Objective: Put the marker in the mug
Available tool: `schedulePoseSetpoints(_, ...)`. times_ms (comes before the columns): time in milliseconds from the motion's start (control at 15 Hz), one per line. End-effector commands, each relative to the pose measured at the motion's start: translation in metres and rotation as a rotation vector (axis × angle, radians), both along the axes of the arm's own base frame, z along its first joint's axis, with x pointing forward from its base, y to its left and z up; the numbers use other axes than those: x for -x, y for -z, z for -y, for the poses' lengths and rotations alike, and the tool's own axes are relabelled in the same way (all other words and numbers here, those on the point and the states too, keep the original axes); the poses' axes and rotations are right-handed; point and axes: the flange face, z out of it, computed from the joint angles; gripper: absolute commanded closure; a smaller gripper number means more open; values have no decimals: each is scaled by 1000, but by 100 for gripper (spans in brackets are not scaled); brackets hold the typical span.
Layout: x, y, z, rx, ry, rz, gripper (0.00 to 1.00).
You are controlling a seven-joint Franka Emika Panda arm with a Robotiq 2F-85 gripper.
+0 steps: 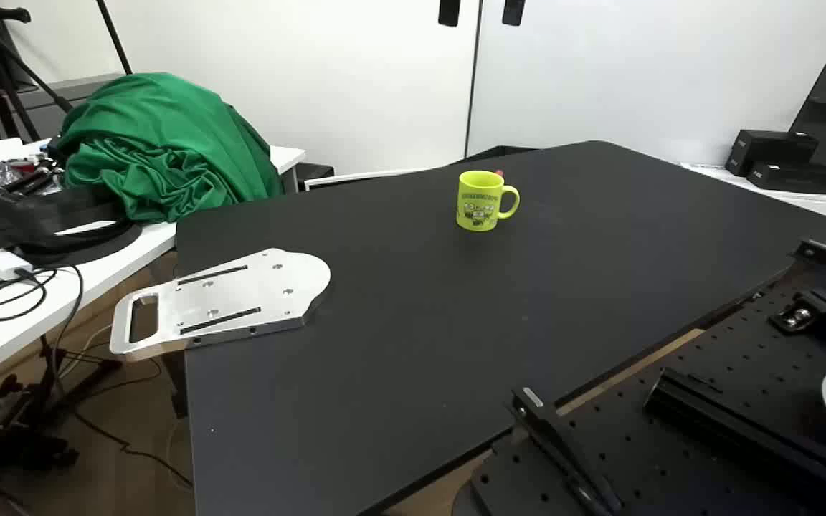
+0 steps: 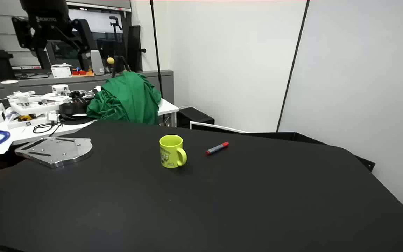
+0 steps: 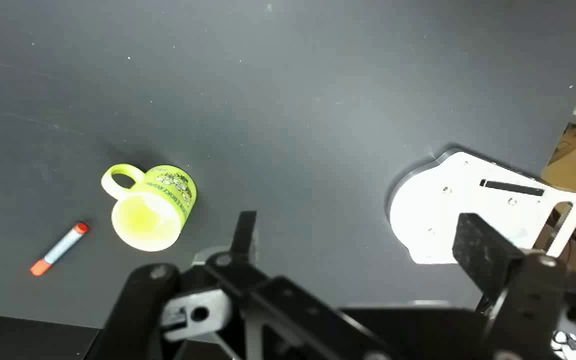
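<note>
The gripper point(image 3: 357, 227) is spread wide. Near the far edge of the table point(image 2: 275, 189), the marker point(image 3: 61, 248) lies beside the mug point(image 2: 170, 152), whose words I can't read.

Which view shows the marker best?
The wrist view: the marker is unblocked and largest there. In an exterior view, the marker appears whole but smaller; in an exterior view, the mug hides all but one red tip.

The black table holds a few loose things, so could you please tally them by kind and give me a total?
Yellow-green mug: 1
Marker with red ends: 1
Flat metal plate, partly overhanging the edge: 1
Total: 3
</note>
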Motion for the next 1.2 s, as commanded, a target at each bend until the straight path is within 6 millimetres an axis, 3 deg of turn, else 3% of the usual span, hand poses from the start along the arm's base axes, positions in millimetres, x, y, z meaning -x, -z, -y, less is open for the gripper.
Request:
schedulePoseSetpoints(0, 0, 0, 0, 0, 0, -1, 0)
schedulePoseSetpoints(467, 0, 0, 0, 0, 0, -1, 0)
schedulePoseSetpoints(533, -9, -2, 5, 4, 9, 15, 0)
schedulePoseSetpoints(733, -43, -9, 30, 6, 78, 39, 0)
schedulePoseSetpoints(1133, -149, -11, 122, 0, 355, 73, 0)
